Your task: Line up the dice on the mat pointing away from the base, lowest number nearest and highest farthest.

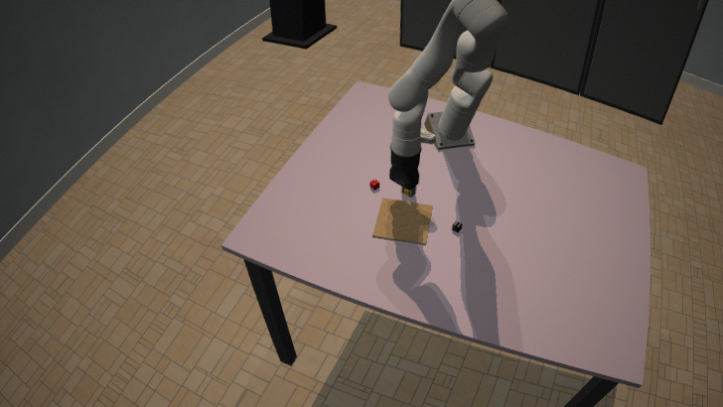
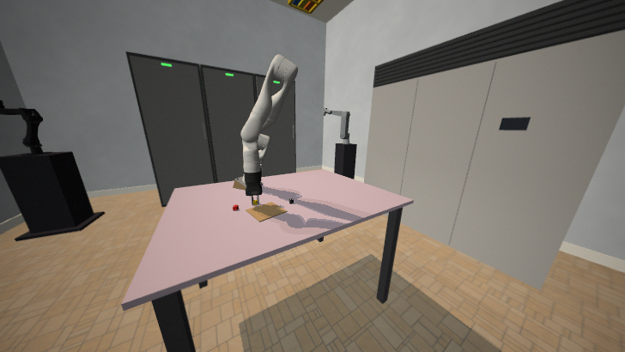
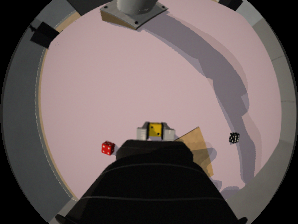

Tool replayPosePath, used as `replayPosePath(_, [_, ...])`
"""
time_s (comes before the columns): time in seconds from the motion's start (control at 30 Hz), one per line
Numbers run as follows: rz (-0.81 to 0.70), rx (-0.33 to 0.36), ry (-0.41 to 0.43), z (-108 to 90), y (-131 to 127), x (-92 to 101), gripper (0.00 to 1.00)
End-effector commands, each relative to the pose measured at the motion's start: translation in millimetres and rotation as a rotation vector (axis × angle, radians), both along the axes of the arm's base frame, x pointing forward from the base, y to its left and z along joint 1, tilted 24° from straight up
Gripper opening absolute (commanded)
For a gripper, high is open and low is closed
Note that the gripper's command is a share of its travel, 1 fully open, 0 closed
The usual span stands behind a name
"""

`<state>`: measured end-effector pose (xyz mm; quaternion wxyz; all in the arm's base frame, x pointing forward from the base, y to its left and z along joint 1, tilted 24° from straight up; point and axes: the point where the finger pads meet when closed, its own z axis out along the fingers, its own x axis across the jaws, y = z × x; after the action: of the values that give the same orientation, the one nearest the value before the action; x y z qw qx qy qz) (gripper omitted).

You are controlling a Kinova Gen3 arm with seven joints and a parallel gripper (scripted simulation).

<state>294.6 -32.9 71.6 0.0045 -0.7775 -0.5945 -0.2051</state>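
A brown mat [image 1: 403, 220] lies flat on the pink table; it also shows in the exterior view [image 2: 266, 211] and the wrist view [image 3: 200, 149]. My gripper [image 1: 408, 191] points straight down just beyond the mat's edge on the base side and is shut on a yellow die [image 3: 154, 129], which also shows between the fingers in the exterior view [image 2: 255, 202]. I cannot tell whether the die touches the table. A red die [image 1: 373, 184] sits on the table left of the gripper, off the mat. A black die [image 1: 457, 226] sits on the table right of the mat.
The arm's base plate [image 1: 450, 132] is bolted to the table behind the gripper. The table's front edge lies well beyond the mat. Dark cabinets and another pedestal stand off the table.
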Motion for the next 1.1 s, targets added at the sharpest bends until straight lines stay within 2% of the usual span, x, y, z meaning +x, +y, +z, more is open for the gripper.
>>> replayPosePath(0.0, [-0.001, 0.0, -0.001, 0.5, -0.3, 0.2, 0.4])
replayPosePath(0.63, [0.0, 0.0, -0.001, 10.9, -3.1, -3.4, 0.4])
replayPosePath(1.07, [0.0, 0.0, -0.001, 35.2, -9.8, -11.7, 0.4])
